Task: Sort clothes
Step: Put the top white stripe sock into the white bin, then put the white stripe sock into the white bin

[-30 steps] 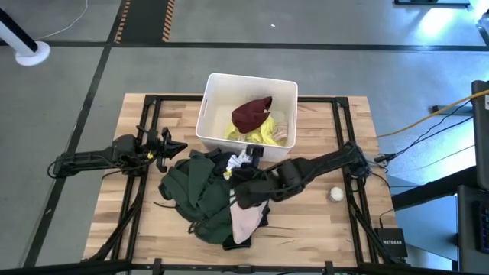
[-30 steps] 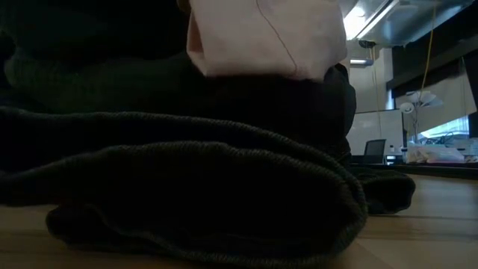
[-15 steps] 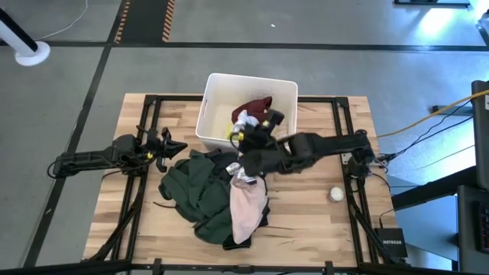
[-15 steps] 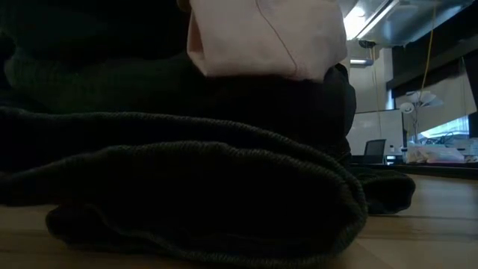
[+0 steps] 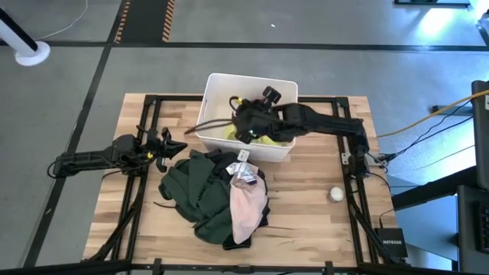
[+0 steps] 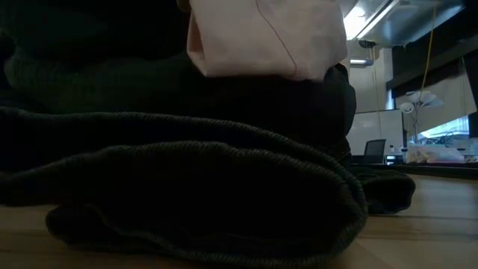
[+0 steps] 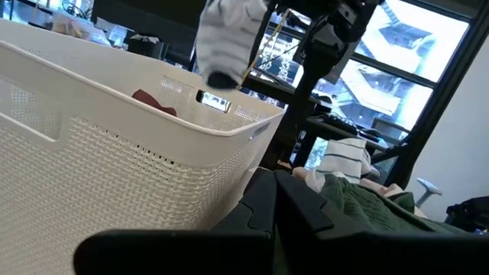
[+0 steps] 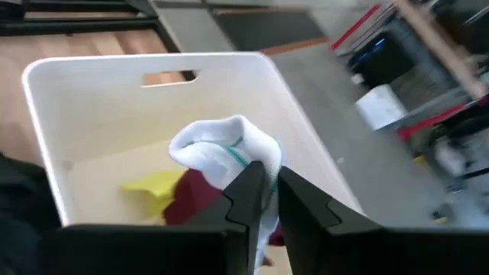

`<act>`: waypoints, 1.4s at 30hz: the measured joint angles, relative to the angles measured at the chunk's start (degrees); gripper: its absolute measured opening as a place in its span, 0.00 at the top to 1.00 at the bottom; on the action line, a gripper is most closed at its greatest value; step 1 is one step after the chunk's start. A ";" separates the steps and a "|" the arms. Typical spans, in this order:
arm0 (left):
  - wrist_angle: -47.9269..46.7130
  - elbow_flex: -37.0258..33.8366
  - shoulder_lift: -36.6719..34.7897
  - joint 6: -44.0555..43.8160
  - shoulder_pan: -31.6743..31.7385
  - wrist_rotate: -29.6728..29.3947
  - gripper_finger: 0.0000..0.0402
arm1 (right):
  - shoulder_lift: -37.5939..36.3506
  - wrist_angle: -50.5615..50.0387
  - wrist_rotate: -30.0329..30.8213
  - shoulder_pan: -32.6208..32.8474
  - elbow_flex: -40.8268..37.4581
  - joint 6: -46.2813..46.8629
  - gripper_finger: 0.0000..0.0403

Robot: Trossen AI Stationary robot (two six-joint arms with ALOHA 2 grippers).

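My right gripper (image 8: 271, 191) is over the white bin (image 5: 210, 114), shut on a white sock (image 8: 225, 156); the left wrist view shows the sock (image 7: 229, 38) above the bin's rim. In the high view my right arm (image 5: 252, 122) hides the sock. A neon yellow top (image 8: 157, 183) and a maroon garment (image 8: 202, 202) lie in the bin. A dark green garment (image 5: 199, 191), a pale pink one (image 5: 246, 210) and a striped sock (image 5: 244, 174) lie piled on the table. My left gripper (image 5: 172, 145) waits, shut, left of the pile. My right gripper pinches the white sock between its two fingers at a bunched part (image 8: 256, 172), coming from above and slanting down. The sock hangs below the fingers (image 7: 225, 72), lifted clear above the bin's opening.
A small white ball (image 5: 336, 194) lies on the table's right side. The dark knit garment (image 6: 187, 187) fills the low view, with the pink one (image 6: 261, 37) on top. Black frame rails (image 5: 348, 153) run along the table's edges.
My right gripper has risen from the clothes pile and gone toward the table's far edge, carrying the white sock up off the pile and over the bin. The rest of the pile has stayed put.
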 joint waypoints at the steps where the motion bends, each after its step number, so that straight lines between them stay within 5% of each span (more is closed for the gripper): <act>1: 0.00 0.00 0.00 0.00 -0.02 -0.02 1.00 | 0.08 0.01 -1.25 -0.49 0.00 1.01 0.84; 12: 0.00 0.00 0.00 -0.18 -0.02 0.00 1.00 | 0.49 -0.77 -7.34 -0.73 -0.03 1.87 0.53; 21: 0.02 0.00 0.00 -0.78 -0.02 0.00 1.00 | 0.80 -0.89 -30.70 5.42 -0.03 3.14 0.44; 31: 0.06 0.00 0.01 -0.88 -0.02 0.02 1.00 | 4.62 -1.41 -30.30 13.44 -0.64 6.89 0.45; 38: 0.07 0.00 0.00 -1.05 -0.02 0.02 1.00 | 7.44 -6.50 -24.22 13.78 -0.64 11.17 0.45; 42: 0.02 0.00 0.00 -1.06 -0.02 0.02 1.00 | 9.06 -9.76 -27.41 13.36 -0.64 11.54 0.45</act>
